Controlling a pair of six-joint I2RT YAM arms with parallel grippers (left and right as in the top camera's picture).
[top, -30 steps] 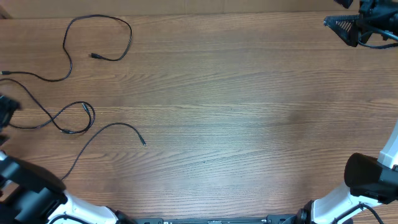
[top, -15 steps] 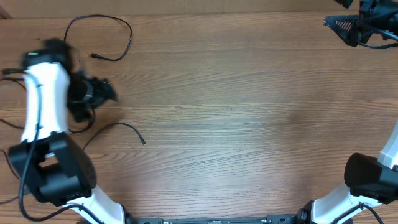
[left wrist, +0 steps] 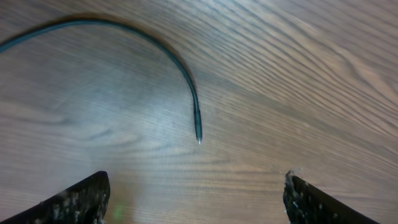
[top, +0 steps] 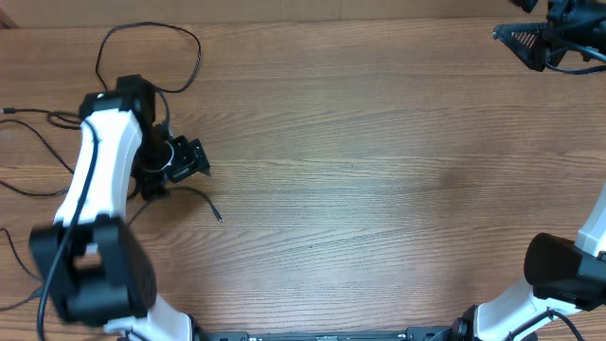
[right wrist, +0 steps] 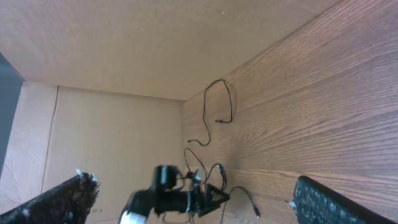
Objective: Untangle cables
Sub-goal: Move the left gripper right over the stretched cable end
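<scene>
left end effector [top: 192,157] just swung in over a loose cable [left wrist: 192,93] tip, jaws apart, empty; right end effector [top: 511,40] idles open; grab looks next

1. From overhead, the left arm [top: 99,180] lies across the middle stretch of the cables [top: 199,55]. How they cross beneath it cannot be told.
2. Some of the cables run off the left edge there, their far ends out of sight.
3. The right gripper [top: 519,43] is partly cut off in the top right corner.
4. The left wrist view shows only the fingertips [left wrist: 78,199], at the bottom edge.
5. From the right wrist, the cables look small, but several can be told apart.
</scene>
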